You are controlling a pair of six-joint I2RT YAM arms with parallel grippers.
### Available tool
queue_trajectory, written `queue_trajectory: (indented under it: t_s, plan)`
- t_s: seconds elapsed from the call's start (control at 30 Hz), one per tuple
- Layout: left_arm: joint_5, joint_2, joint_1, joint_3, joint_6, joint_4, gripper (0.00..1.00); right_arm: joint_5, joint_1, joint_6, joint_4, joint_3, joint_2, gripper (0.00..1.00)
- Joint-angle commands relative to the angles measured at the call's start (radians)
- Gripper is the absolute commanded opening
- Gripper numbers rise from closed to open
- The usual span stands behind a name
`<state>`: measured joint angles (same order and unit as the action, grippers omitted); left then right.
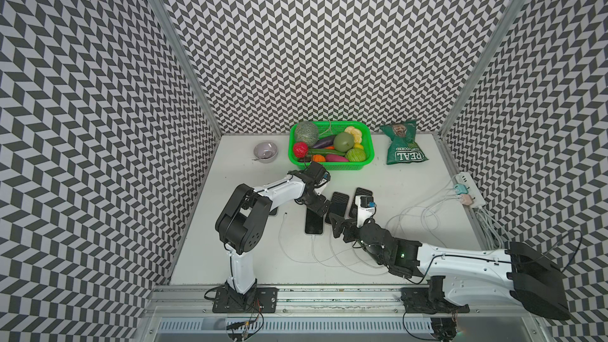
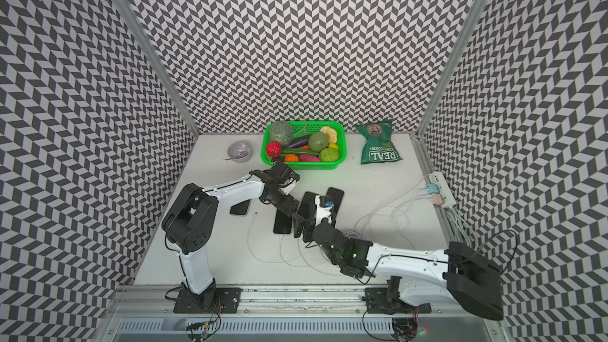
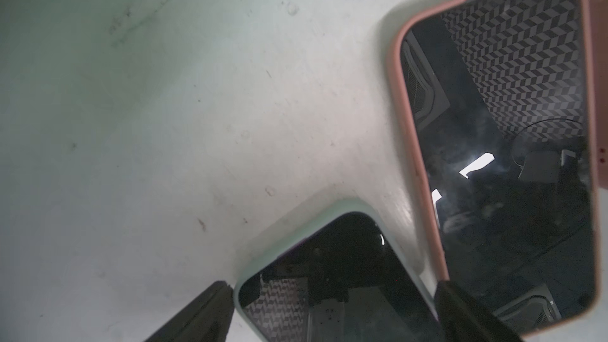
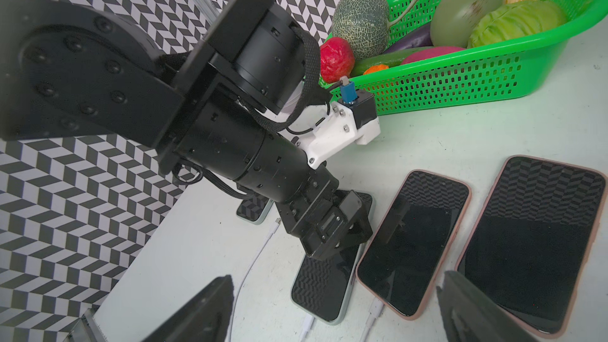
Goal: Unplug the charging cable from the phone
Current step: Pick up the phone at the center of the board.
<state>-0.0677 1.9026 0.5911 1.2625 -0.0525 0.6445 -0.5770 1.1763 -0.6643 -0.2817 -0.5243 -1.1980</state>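
The pale-cased phone (image 4: 316, 287) lay face up near the middle of the table (image 1: 394, 192). Its white charging cable (image 4: 306, 325) was plugged into the end nearer the robot. The left pincer (image 3: 332, 286) stood wide open and low over the phone's far end. One finger was beside the phone's edge, and the other was over the rim of a pink-cased phone (image 4: 411, 241), which lay just beside it with a cable plugged in too. The right pincer (image 4: 334, 291) was also spread wide, holding nothing, near the plugged ends. A second pink-cased phone (image 4: 533, 241) lay beyond. A fourth phone (image 2: 240, 208) sat partly under the left arm, with a loose cable end (image 1: 285, 214) near it. Behind stood a green basket (image 1: 345, 164) of toy produce, a bowl (image 1: 266, 151) and a chip bag (image 1: 403, 144). Looped cables ran to a power strip (image 1: 470, 190).
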Motion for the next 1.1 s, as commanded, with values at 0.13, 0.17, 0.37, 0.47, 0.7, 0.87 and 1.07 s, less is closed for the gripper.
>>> queue_trajectory:
  t_s: [0.13, 0.17, 0.37, 0.47, 0.7, 0.87, 1.07]
  plan:
    - [0.028, 0.053, 0.017, 0.029, 0.008, 0.024, 1.0, -0.022, 0.007, -0.011, -0.033, 0.011, -0.015, 0.99]
    - [0.035, 0.056, 0.018, 0.031, 0.009, 0.026, 1.0, -0.022, 0.006, -0.011, -0.034, 0.012, -0.018, 0.99]
    - [0.081, 0.074, 0.019, 0.034, 0.01, 0.038, 1.0, -0.023, 0.007, -0.011, -0.048, 0.011, -0.04, 0.99]
    - [0.116, 0.079, 0.015, 0.034, 0.009, 0.044, 1.0, -0.023, 0.007, -0.011, -0.052, 0.009, -0.048, 0.99]
    - [0.168, 0.09, -0.001, 0.047, 0.008, 0.05, 1.0, -0.021, 0.007, -0.009, -0.057, 0.007, -0.06, 1.0]
    - [0.145, 0.068, -0.01, 0.044, 0.003, 0.061, 1.0, -0.023, 0.005, -0.009, -0.063, 0.01, -0.061, 1.0]
    - [0.148, 0.035, -0.016, 0.051, 0.005, 0.074, 1.0, -0.018, 0.003, -0.002, -0.071, 0.005, -0.074, 1.0]
